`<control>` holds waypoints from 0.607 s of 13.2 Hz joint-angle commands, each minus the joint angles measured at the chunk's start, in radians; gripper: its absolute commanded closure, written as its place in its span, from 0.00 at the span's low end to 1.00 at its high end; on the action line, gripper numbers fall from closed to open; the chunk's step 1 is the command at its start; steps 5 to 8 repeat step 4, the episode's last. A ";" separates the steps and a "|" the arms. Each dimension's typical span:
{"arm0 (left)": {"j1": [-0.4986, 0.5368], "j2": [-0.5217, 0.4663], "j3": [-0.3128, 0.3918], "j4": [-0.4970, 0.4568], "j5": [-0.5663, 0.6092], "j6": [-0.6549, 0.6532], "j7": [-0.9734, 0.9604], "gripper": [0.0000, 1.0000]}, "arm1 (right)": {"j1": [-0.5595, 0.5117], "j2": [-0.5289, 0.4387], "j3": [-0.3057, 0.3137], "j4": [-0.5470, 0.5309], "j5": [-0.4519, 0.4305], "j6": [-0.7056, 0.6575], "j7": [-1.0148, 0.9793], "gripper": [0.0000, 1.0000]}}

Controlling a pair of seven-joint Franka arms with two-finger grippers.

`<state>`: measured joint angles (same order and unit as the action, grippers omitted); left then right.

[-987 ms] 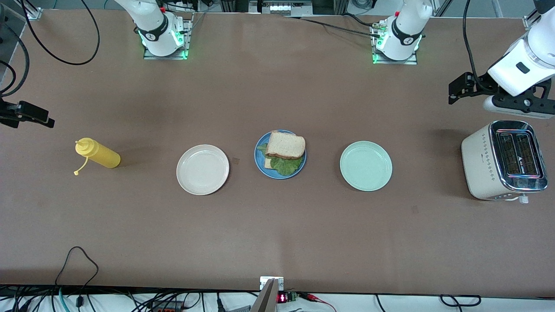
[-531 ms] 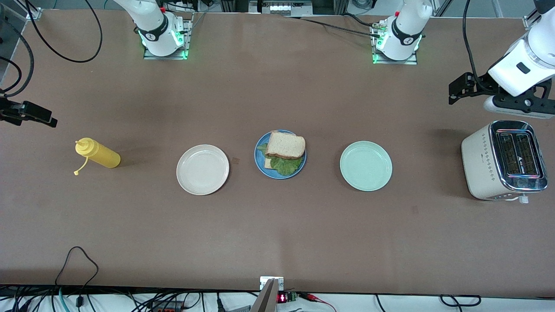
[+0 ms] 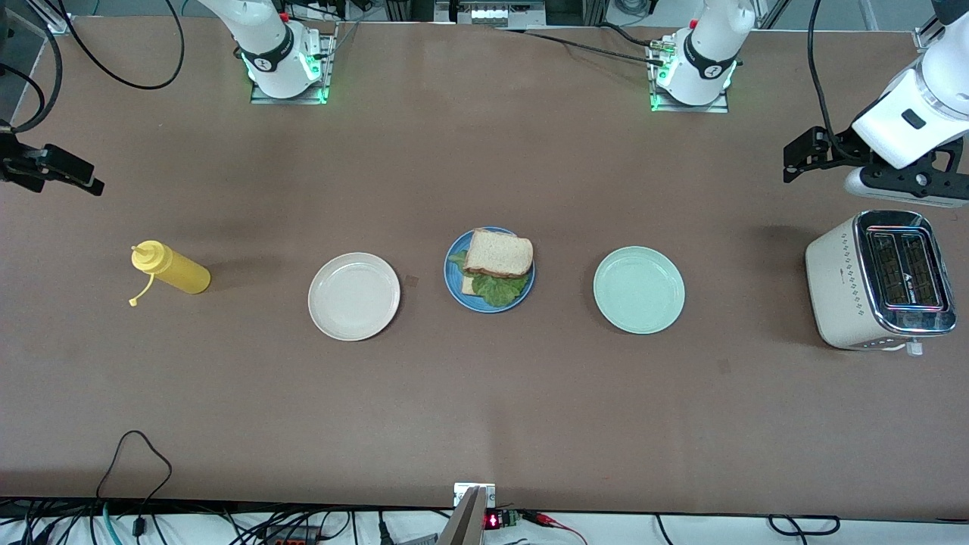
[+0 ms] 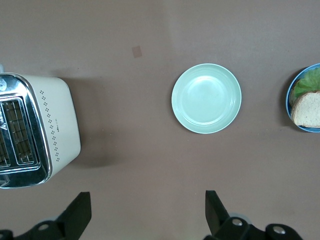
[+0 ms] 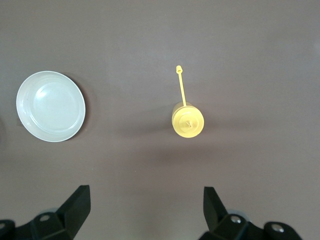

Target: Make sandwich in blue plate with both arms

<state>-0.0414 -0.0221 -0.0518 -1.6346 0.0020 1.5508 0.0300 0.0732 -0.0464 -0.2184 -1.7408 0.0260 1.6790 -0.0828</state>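
The sandwich [image 3: 497, 261], two bread slices with green lettuce between them, lies on the blue plate [image 3: 453, 286] at the table's middle. Both show at the edge of the left wrist view, the sandwich [image 4: 307, 109] on the plate [image 4: 289, 102]. My left gripper [image 3: 908, 182] is up in the air by the toaster at the left arm's end, open and empty [image 4: 147, 215]. My right gripper [image 3: 57, 170] is up over the table's edge at the right arm's end, open and empty [image 5: 145, 210].
A cream-white plate [image 3: 353, 296] [image 5: 50, 106] and a pale mint-green plate [image 3: 639, 290] [image 4: 206, 98] lie beside the blue plate, one on each side. A yellow squeeze bottle [image 3: 170, 270] [image 5: 188, 120] stands toward the right arm's end. A toaster [image 3: 878, 280] [image 4: 35, 130] stands at the left arm's end.
My right gripper has drifted toward the robots' base side at the right arm's end of the table. The left arm, the sandwich and the plates have not moved.
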 commanded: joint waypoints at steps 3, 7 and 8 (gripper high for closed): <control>-0.008 -0.006 0.004 -0.002 0.016 -0.001 -0.005 0.00 | 0.013 -0.035 0.022 -0.025 -0.024 -0.012 0.080 0.00; -0.008 -0.006 0.004 -0.002 0.016 -0.001 -0.007 0.00 | 0.013 -0.032 0.022 -0.022 -0.024 -0.013 0.078 0.00; -0.008 -0.006 0.004 -0.002 0.016 -0.001 -0.007 0.00 | 0.013 -0.032 0.022 -0.022 -0.024 -0.013 0.078 0.00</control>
